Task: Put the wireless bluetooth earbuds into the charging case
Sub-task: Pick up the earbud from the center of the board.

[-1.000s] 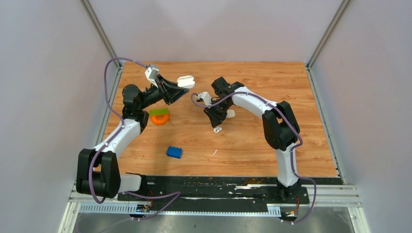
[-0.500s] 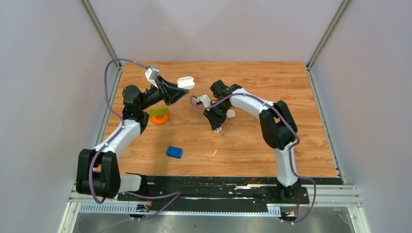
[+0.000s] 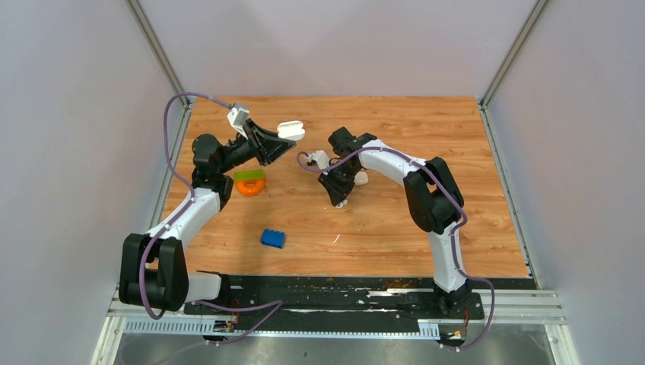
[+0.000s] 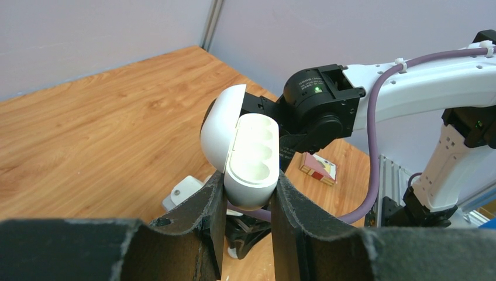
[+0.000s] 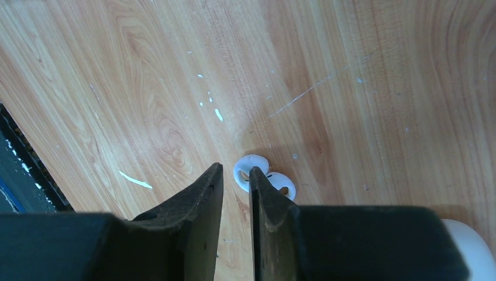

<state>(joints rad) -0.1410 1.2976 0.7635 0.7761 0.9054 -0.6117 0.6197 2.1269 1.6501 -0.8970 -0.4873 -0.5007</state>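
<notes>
My left gripper (image 3: pixel 283 141) is shut on the open white charging case (image 3: pixel 291 130) and holds it above the table at the back left. In the left wrist view the case (image 4: pixel 248 155) sits between my fingers with its lid hinged back and its wells facing up and empty. Two tiny white earbuds (image 5: pixel 257 163) lie side by side on the wood. My right gripper (image 5: pixel 235 170) points down over them, jaws a narrow gap apart with nothing held between. Its right finger covers part of the near earbud. From above, the right gripper (image 3: pixel 340 198) stands over the earbuds (image 3: pixel 343 203).
A green and orange toy (image 3: pixel 250 182) lies below the left gripper. A blue brick (image 3: pixel 273 238) sits near the front. A white rounded object (image 3: pixel 361 178) lies beside the right gripper and also shows in the right wrist view (image 5: pixel 462 240). A small red block (image 4: pixel 319 168) lies behind the right arm.
My right gripper has shifted slightly left and down over the earbuds. The left gripper has kept the case almost still.
</notes>
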